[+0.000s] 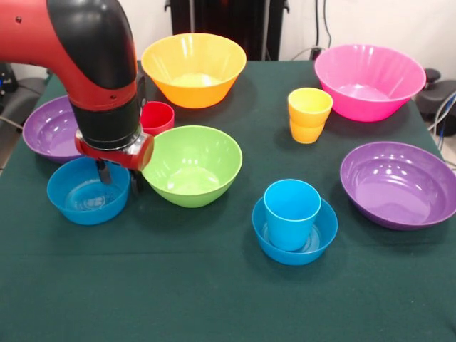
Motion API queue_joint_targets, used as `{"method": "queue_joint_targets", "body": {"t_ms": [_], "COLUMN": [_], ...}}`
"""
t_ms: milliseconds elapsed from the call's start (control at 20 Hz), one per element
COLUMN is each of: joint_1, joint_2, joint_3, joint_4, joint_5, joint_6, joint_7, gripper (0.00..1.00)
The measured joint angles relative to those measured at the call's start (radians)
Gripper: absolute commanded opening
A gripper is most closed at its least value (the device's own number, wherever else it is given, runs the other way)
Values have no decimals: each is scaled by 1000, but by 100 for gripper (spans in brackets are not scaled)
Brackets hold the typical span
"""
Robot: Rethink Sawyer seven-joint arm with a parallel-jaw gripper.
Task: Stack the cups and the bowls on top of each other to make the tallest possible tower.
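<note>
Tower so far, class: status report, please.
Jaws straddle left blue bowl's rim, gripper apparently open. Tower: blue cup in second blue bowl only. Green bowl crowds gripper.

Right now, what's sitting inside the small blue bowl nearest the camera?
The blue cup stands upright inside that small blue bowl, mouth up and empty as far as its visible inside shows. The bowl's floor under the cup is covered, so anything beneath it cannot be seen.

Tight squeeze on this side: the arm (92, 71) hangs over the left blue bowl's rim, beside the lime green bowl (192, 165), red cup (157, 117) just behind. Front worktop (178, 285) lies wide open, plus a clear lane between the yellow cup (309, 115) and the blue cup (292, 212).
</note>
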Motion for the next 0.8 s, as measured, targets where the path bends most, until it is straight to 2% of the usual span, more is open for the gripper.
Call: {"method": "queue_joint_targets", "body": {"t_ms": [350,800], "joint_1": [16,9], "joint_2": [-1,0], "joint_3": [-54,-57], "joint_4": [41,61], "joint_5": [0,2], "joint_6": [-78,-152], "joint_7": [0,0], "gripper": [100,100]}}
